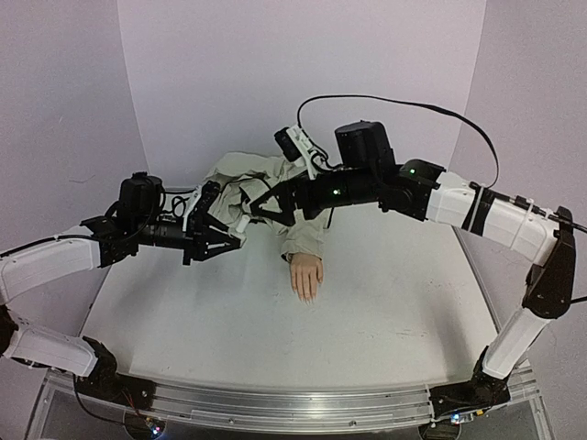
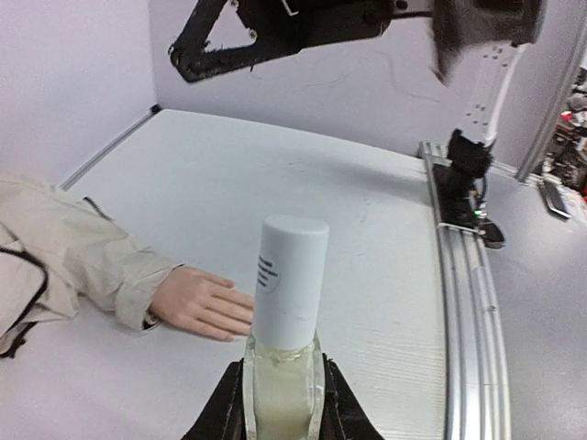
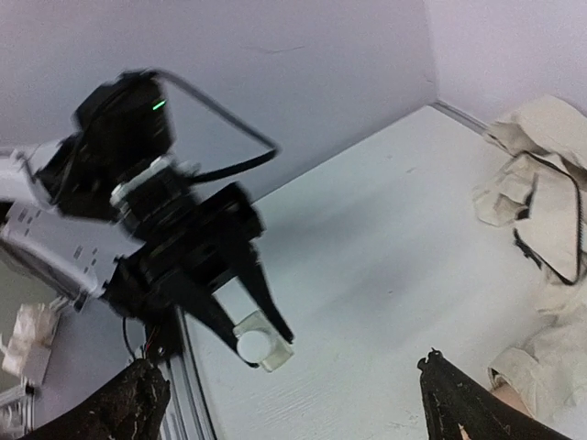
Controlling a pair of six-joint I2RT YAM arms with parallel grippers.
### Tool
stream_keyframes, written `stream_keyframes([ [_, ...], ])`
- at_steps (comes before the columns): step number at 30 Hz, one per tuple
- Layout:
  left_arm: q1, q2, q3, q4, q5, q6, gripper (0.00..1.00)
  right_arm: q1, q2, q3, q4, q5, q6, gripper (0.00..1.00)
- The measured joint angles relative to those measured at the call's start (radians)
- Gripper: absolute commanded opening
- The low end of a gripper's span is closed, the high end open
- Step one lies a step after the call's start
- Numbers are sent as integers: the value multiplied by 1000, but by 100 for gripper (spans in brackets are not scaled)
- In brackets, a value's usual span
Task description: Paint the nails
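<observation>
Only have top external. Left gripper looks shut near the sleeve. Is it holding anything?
Observer: Yes. Left wrist view shows the left gripper shut on a small bottle, its glass base between the fingers.
Operator: Cap off?
Observer: No, the white cap is on.
Operator: Right gripper carrying anything?
Observer: No. Right wrist view shows the right gripper open, nothing between its fingers.

A crumpled beige jacket (image 3: 541, 156) lies on the white table (image 1: 385, 312), lilac walls (image 1: 229, 73) behind, a white-capped bottle (image 2: 290, 275) above.
</observation>
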Motion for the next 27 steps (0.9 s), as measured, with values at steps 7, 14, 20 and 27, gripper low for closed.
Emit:
stream_keyframes([
  [7, 1, 59, 56, 7, 291, -69, 0, 8, -20, -35, 8, -279, -218, 83],
  [14, 2, 62, 56, 7, 400, -88, 0, 8, 32, -7, 22, -407, -307, 63],
  [20, 2, 62, 56, 8, 436, -92, 0, 8, 98, 19, 23, -472, -326, 43],
  [27, 2, 62, 56, 8, 455, -92, 0, 8, 101, 39, 48, -531, -319, 38],
])
